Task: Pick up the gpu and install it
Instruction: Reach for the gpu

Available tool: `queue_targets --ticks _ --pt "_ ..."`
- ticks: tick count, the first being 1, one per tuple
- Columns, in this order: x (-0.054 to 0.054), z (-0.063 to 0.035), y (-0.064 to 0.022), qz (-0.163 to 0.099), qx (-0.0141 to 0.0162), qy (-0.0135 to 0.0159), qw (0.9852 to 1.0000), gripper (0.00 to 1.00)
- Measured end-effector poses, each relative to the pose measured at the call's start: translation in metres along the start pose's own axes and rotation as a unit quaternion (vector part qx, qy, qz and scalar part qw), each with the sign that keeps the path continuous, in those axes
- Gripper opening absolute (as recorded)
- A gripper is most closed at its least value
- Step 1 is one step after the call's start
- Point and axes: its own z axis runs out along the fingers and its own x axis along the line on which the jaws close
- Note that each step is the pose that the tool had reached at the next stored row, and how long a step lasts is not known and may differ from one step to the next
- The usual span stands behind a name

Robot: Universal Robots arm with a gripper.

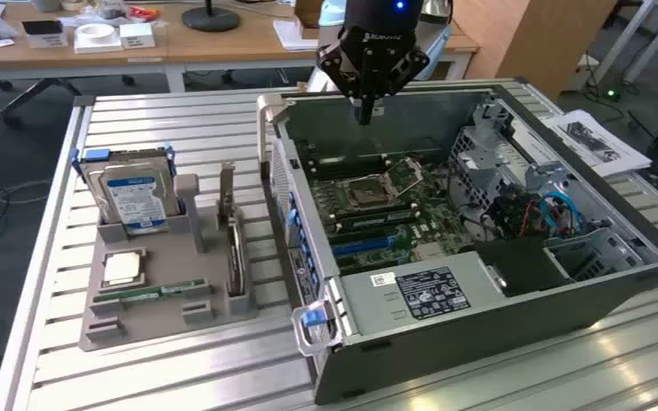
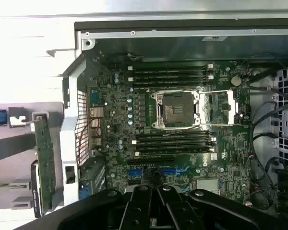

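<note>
1. Over the open computer case [image 1: 478, 342], up by its far wall, hangs the end effector [image 1: 363, 114]. Its fingers are pinched together with nothing between them.
2. And the gpu [image 1: 234, 257]? It's not under the end effector at all. It's outside the case, off to the exterior view's left, standing on edge in the grey holder [image 1: 169, 321] just across the case's side wall.
3. Its long axis runs alongside that wall, far to near. In the wrist view the card is edge-up, with the black cooler seemingly on the face turned away from the case, though I can't be sure.
4. One arm only, so there's no question which is nearer.
5. Its neighbours in the holder are the hard drive [image 1: 134, 201], a processor chip [image 1: 123, 267] and a memory stick [image 1: 152, 291]. They're near the card, apparently not touching it.
6. It all sits on a slatted metal counter [image 1: 158, 120], and the space above the card looks free.
</note>
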Motion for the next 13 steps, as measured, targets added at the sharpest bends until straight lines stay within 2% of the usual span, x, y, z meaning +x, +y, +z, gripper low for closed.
queue_targets --ticks 13 --pt "0.0027 -0.0001 -0.0002 0.000 0.0000 0.0000 1.0000 0.11"
